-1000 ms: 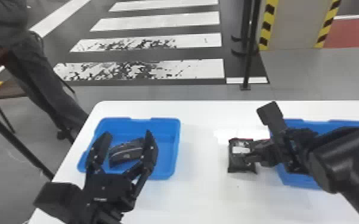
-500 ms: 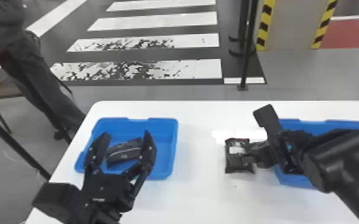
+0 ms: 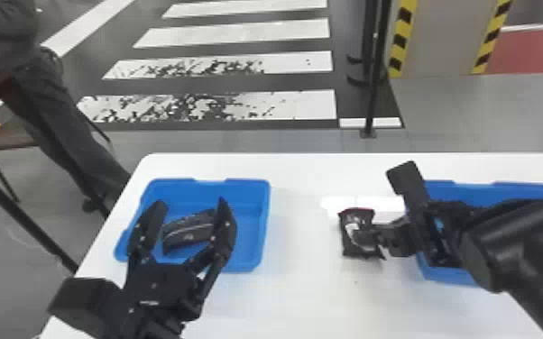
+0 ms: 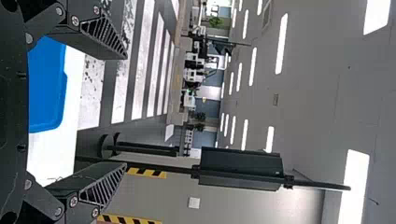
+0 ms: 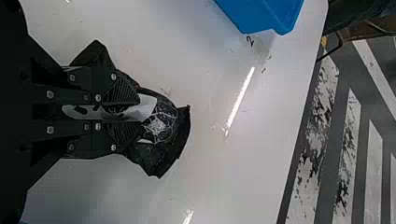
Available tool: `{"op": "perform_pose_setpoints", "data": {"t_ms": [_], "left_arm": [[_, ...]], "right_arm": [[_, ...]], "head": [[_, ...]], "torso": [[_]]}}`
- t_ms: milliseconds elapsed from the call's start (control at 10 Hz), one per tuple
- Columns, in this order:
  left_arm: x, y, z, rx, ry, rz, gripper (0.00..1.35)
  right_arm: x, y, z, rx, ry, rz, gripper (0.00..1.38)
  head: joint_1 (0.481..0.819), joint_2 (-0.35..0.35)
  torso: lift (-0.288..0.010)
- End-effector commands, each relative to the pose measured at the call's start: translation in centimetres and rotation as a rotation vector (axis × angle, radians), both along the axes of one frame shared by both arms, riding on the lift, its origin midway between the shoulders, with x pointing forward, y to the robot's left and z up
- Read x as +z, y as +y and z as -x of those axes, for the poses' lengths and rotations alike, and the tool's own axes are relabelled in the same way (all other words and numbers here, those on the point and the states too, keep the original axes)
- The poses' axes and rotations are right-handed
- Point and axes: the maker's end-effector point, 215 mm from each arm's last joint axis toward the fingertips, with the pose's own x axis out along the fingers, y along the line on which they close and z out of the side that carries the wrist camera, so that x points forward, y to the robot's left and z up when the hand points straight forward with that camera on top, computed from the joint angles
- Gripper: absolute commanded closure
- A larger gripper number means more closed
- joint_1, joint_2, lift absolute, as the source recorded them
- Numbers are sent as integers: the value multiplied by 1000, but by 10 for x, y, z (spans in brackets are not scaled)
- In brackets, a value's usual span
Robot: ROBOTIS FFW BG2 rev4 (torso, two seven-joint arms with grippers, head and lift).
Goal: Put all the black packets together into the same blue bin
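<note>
Fingers parted, my left gripper (image 3: 191,203) is at the left blue bin (image 3: 251,225), apparently idle, since the black packet (image 3: 185,232) inside already lies where its mate should go. Between the bins, my right gripper (image 5: 139,112) pinches the other black packet (image 5: 173,126) by its bunched middle, I judge to carry it leftward, while the right blue bin (image 3: 527,191) sits partly behind that arm. White table (image 3: 302,293) bears both bins, with a striped floor (image 3: 279,106) and black post (image 3: 374,90) beyond.
</note>
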Motion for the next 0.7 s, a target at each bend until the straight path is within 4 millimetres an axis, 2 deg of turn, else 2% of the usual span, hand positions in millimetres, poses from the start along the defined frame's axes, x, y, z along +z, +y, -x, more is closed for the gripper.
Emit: {"op": "perform_pose_setpoints", "data": {"t_ms": [0,100,200,300,400,500,600], "left_arm": [[1,0,0,2,-4,3,229],[2,3,2,7,-7,-2,229],[2,3,2,7,-9,-2,229],[2,3,2,7,-9,-2,229],[4,4,2,9,-14,-3,229],[3,5,3,12,-14,-3,229],[3,6,4,13,-14,-4,229]], "right_arm": [[-2,0,0,1,-9,-3,1125],[9,10,-5,11,-48,-34,1125],[29,20,-11,16,-106,-79,1125],[57,23,-20,1,-182,-129,1125],[96,17,-23,-42,-275,-183,1125],[131,-3,-24,-96,-357,-209,1125],[158,-33,-27,-160,-422,-214,1125]], "head": [[695,147],[695,145],[695,150],[695,157],[695,171],[695,171],[695,164]], "torso": [[-110],[-110],[-110],[-110],[-110],[-110],[-110]]}}
